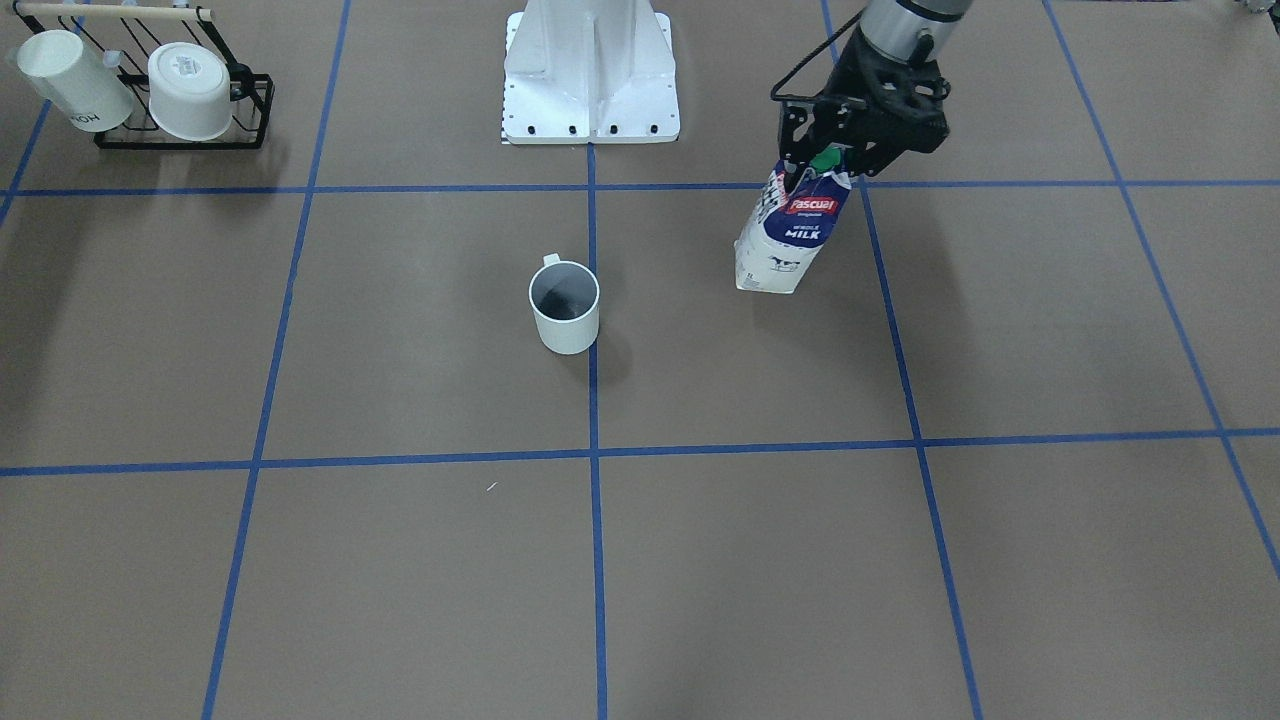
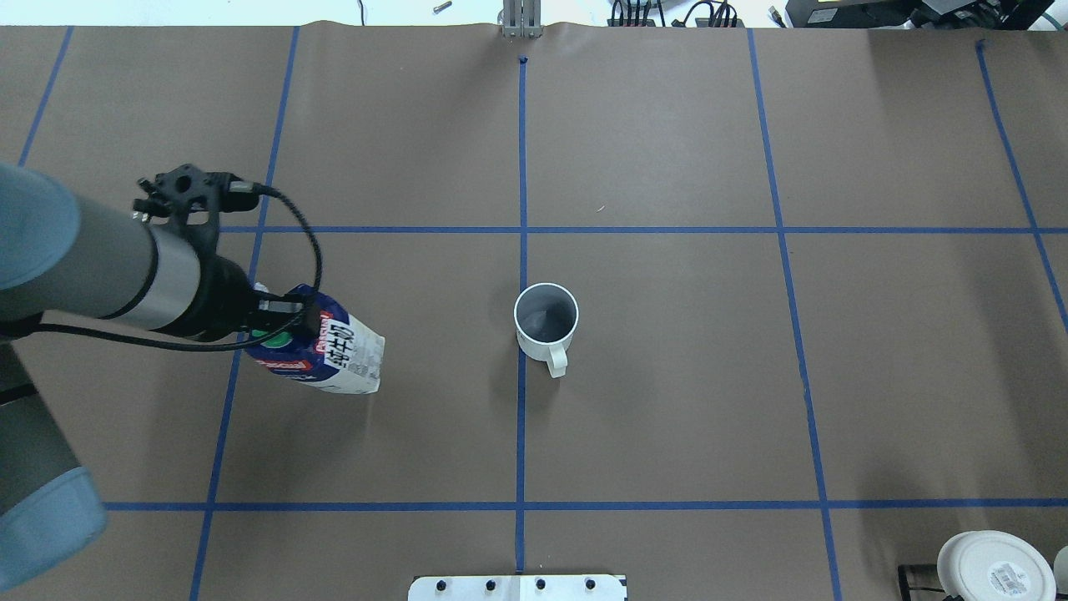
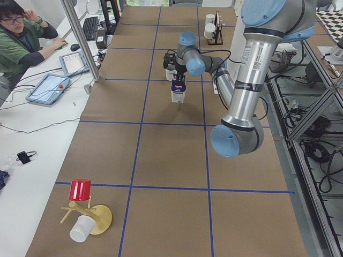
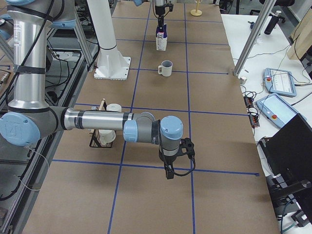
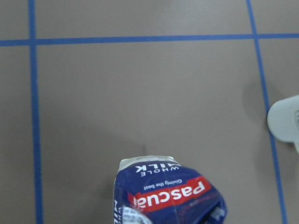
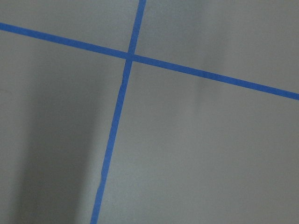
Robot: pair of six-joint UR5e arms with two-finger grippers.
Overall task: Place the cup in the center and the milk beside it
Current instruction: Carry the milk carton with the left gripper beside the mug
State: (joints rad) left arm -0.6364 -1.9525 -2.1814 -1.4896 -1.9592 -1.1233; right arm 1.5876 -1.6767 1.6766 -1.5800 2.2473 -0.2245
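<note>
**Stage shown: the milk in hand, the cup in place.**

The left claw (image 1: pixel 818 168) is clenching the top of the milk (image 1: pixel 788 245), with its fingers closing on the folded gable beside the green cap (image 1: pixel 826 158). The carton is hanging straight below this claw. Its red logo is facing up into the left wrist view. Its foot is riding clear of the worktop.

The cup (image 1: pixel 565 305) is standing upright and empty, well apart from the left claw, on the robot's right of it. It is sitting against the blue tape line (image 1: pixel 593 400) that is crossing the center (image 2: pixel 521 417), and its handle is pointing back toward the robot's base (image 1: pixel 590 70).

The right claw (image 4: pixel 168 173) is hanging far from both things, high over bare worktop near a tape crossing. Only the side view is showing it, and it is open. Its own wrist view is showing nothing but paper and tape.

**Progress.** The first half of the task is looking done, since the cup is occupying the middle patch with no claw near it. The second half is looking under way but unfinished, because a wide stretch of bare worktop is separating the carton from the cup. Left to do, by this reading, are three steps:
- carrying the milk across toward the cup
- setting it upright just beside the cup without knocking it
- letting the carton go
</note>
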